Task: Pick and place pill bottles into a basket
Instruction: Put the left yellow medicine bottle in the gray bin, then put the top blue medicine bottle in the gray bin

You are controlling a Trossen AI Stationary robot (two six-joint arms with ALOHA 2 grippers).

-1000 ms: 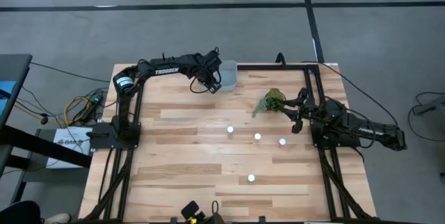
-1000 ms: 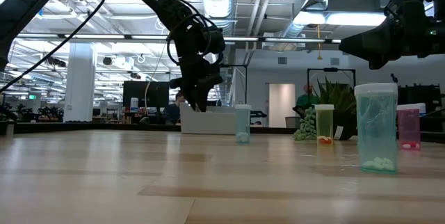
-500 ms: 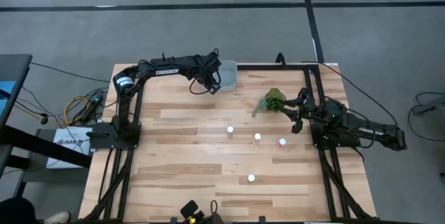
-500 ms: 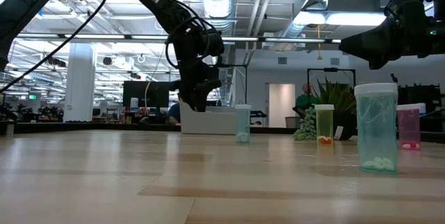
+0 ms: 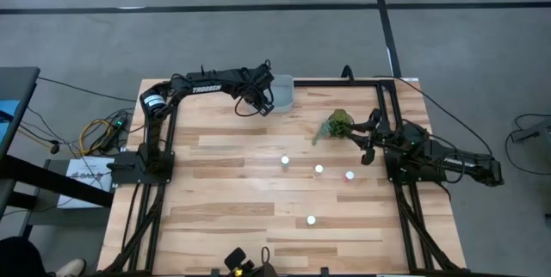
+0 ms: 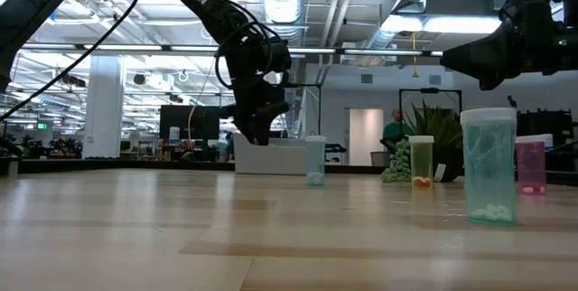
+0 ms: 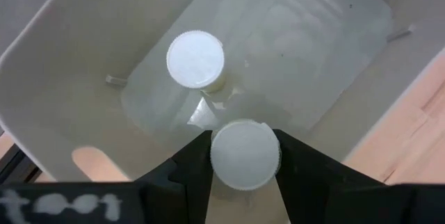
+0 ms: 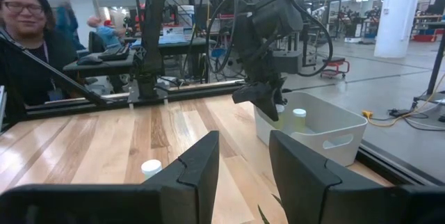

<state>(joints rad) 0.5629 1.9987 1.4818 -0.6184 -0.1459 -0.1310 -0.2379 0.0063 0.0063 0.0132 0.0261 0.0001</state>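
The wooden surface [image 5: 224,191] carries the basket [image 5: 283,93] at its far edge, directly under the left hand [image 5: 261,103], which hangs over the basket's rim clenched on a white-capped pill bottle [image 7: 245,154]. Another bottle [image 7: 196,60] stands inside the basket just past that hand's fingertips. Four more pill bottles [image 5: 318,170] stand well apart from it at mid-surface. The right hand [image 5: 365,153], fingers spread and holding nothing, waits near the reddish bottle [image 5: 349,175].

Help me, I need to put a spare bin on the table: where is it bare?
The left half of the table, below the left gripper and the basket, is bare. Mid-right is crowded: pill bottles, the plant and the right gripper.
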